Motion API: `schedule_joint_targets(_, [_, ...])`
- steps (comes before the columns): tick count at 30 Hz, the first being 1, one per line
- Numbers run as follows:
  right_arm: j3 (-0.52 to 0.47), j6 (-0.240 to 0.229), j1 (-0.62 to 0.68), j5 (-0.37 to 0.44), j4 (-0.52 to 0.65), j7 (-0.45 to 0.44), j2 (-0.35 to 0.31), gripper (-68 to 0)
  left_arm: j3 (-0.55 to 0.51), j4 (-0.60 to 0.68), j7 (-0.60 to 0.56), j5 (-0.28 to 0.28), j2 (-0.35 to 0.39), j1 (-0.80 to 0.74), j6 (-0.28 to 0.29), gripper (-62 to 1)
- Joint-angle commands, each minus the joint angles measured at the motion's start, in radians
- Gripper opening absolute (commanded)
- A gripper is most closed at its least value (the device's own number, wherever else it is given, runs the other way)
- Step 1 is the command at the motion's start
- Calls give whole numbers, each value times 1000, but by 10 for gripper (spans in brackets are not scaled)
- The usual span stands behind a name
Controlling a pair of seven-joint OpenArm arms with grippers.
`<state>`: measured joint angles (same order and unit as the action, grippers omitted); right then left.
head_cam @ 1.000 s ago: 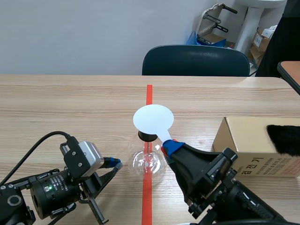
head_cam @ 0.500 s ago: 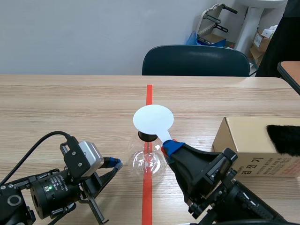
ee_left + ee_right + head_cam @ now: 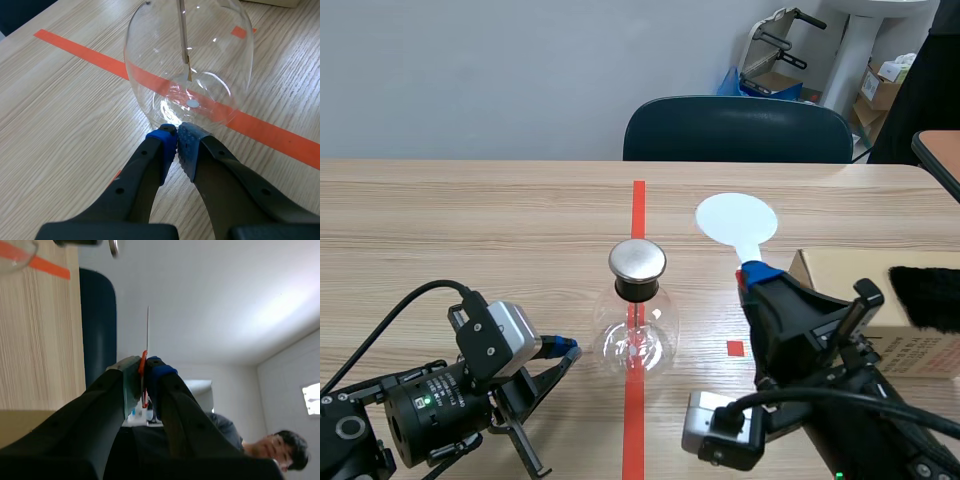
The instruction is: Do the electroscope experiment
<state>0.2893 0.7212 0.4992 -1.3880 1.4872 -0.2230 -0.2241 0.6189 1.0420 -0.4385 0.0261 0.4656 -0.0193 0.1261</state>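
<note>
Nearest in, two black arms were in play, one from each side. The left gripper (image 3: 177,136) lay low on the table (image 3: 440,230). Its two blue pads (image 3: 165,145) were pinched together on nothing, tips right up against the foot of the one glass flask (image 3: 635,342). That flask stood upright on the single long tape line (image 3: 638,200), with a black stopper (image 3: 638,290) in its neck and a round metal cap (image 3: 638,259) on top. One small orange square (image 3: 735,348) marked the wood just to its right.

Over on the right, the right gripper (image 3: 752,272) was up off the table and clamped on the stem of the one white paddle (image 3: 736,218). The paddle's round disc was held to the right of the metal cap, clear of it. Beside that arm sat one cardboard box (image 3: 830,268) with a black furry piece (image 3: 925,297) lying on it. Past the table's far edge stood one dark chair (image 3: 738,130).

Only the left wrist view clearly showed the thin rod (image 3: 185,40) hanging inside the glass, and how tightly the pads met. Only the right wrist view showed the paddle edge-on, a thin line between the fingers with a red strip in the grip. That view also caught a person (image 3: 270,447) in the background. The paddle's round face and the furry piece showed in the scene view alone.
</note>
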Motion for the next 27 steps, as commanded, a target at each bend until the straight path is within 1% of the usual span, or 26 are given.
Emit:
schedule_joint_targets(1, [-8,11,-1,6,14,30,0,-658,-4,19,-14,-6,-5,0,-4,-554])
schedule_joint_targets(7, [-8,11,-1,6,14,152,0,-658,-4,19,-14,-6,-5,0,-4,-554])
schedule_joint_targets(16, [-8,11,-1,6,14,268,0,-658,-4,19,-14,-6,-5,0,-4,-554])
schedule_joint_targets(23, [-8,11,-1,6,14,257,0,-658,-4,19,-14,-6,-5,0,-4,-554])
schedule_joint_targets(25, [-8,11,-1,6,14,234,0,-658,-4,19,-14,-6,-5,0,-4,-554])
schedule_joint_targets(27, [-8,11,-1,6,14,193,0,-658,-4,19,-14,-6,-5,0,-4,-554])
